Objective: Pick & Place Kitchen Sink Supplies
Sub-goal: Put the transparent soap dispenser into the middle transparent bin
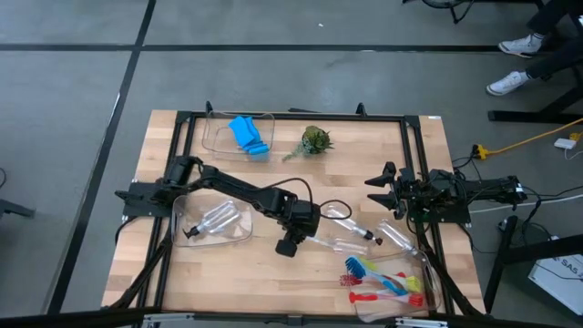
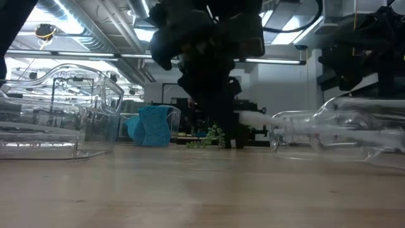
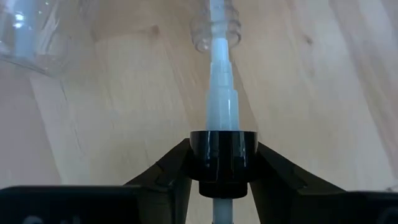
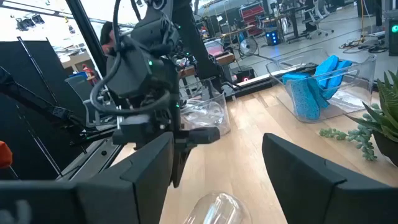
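Note:
My left gripper (image 1: 314, 235) reaches to the table's middle and is shut on the black pump top (image 3: 222, 146) of a clear bottle (image 1: 346, 242) that lies on its side on the wood. The pump's white stem (image 3: 221, 93) runs from the black collar into the bottle's open neck (image 3: 214, 28). Two more clear bottles (image 1: 396, 235) (image 1: 339, 211) lie nearby. A blue sponge (image 1: 248, 135) stands in a clear bin at the far edge. Coloured brushes (image 1: 387, 281) lie at the near right. My right gripper (image 1: 387, 187) waits open at the table's right side. My left gripper pinches the pump's black collar (image 3: 222, 155) between its two fingers (image 3: 171, 165), one on each side. The fingers slant down from the table's left and lie along the line of the bottle. The white stem (image 2: 253, 118) hangs above the wood and points into the neck of the lying bottle.
A clear bin (image 1: 178, 214) at the left holds clear bottles (image 1: 214, 219). The far bin (image 1: 214, 137) holds the sponge; a small green plant (image 1: 314, 139) lies beside it. A clear bin (image 1: 424, 273) at the near right holds the brushes. A black frame rims the table.

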Action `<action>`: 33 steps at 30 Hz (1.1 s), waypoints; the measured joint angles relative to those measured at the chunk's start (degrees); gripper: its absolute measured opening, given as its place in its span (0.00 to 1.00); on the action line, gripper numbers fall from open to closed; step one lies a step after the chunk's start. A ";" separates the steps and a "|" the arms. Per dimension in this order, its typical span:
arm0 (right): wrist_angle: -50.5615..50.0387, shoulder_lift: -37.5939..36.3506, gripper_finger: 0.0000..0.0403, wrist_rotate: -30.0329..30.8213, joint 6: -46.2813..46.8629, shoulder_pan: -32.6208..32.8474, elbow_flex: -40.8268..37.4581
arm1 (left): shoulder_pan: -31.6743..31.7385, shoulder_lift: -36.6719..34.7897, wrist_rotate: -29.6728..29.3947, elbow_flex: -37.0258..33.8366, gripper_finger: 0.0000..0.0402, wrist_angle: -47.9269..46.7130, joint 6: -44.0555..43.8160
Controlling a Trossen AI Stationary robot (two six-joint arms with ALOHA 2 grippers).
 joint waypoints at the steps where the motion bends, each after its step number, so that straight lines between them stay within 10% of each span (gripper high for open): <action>1: 0.00 -0.01 0.61 0.01 0.01 0.01 0.01 | 0.02 0.03 -0.02 -0.02 0.31 -0.04 -0.19; 33: 0.01 0.00 0.61 0.26 0.01 -0.01 0.01 | 1.54 3.75 4.34 0.00 0.32 10.55 2.58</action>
